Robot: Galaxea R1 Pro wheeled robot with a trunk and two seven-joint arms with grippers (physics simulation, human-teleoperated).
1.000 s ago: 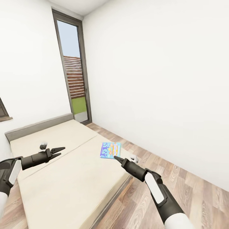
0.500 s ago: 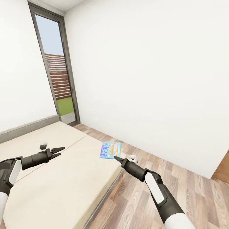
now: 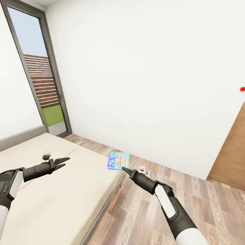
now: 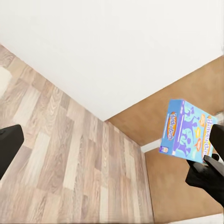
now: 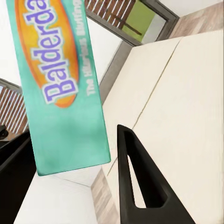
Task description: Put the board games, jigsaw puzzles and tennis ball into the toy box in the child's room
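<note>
— Blue and teal with an orange label: the board game [image 3: 118, 160]. Where, against the right tool [image 3: 125, 169]?

— Right at its tip, touching. Stands just past the dark fingers in the head view, above the corner of the bed [image 3: 51, 197] where mattress meets wooden floor [image 3: 143, 211]. Lifted clear of both.

— Held, then?

— Pinched by the right tool, yes. Seen along that arm's own camera as a teal side panel of the board game [image 5: 60, 84] between two black fingers [image 5: 135, 186], one dark pad hard against it, the other close alongside. Closed as far as the box allows.

— And from the other arm?

— Same board game [image 4: 186, 130], blue face outward, gripped from below by a black shape, with white wall and a brown door panel behind.

— Left tool [image 3: 64, 162]?

— Over the mattress, well apart from the box. Fingers spread a little, two thin prongs with a gap between. Touching nothing, carrying nothing.

— Anything else around?

— Tall window [image 3: 37, 78] beyond the bed, white wall [image 3: 143, 85] straight ahead, brown door [image 3: 231, 160] at the far right. Cannot tell what the small red mark beside that door is.
</note>
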